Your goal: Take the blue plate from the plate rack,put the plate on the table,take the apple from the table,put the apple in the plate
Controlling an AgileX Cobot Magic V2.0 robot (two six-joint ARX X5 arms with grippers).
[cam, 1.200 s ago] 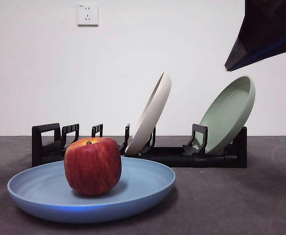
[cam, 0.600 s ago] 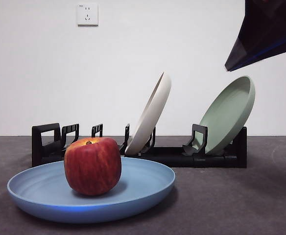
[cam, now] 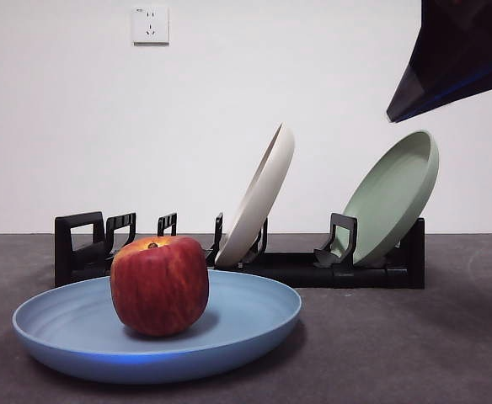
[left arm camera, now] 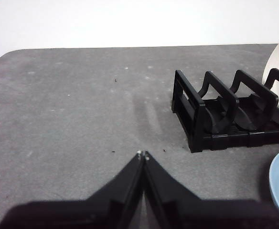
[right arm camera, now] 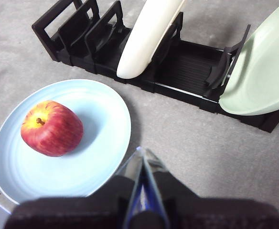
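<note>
The red apple (cam: 159,284) sits inside the blue plate (cam: 246,324), which lies flat on the table (cam: 398,345) in front of the black plate rack (cam: 330,268). In the right wrist view the apple (right arm camera: 52,128) rests left of centre on the plate (right arm camera: 91,162). My right gripper (right arm camera: 141,151) is shut and empty, raised above the table near the plate's edge; it shows as a dark tip (cam: 457,59) at the front view's top right. My left gripper (left arm camera: 143,154) is shut and empty over bare table, beside the rack's end (left arm camera: 197,107).
A cream-white plate (cam: 259,198) and a pale green plate (cam: 393,195) lean in the rack. A wall socket (cam: 150,25) is on the white wall behind. The table edge (left arm camera: 5,55) shows in the left wrist view.
</note>
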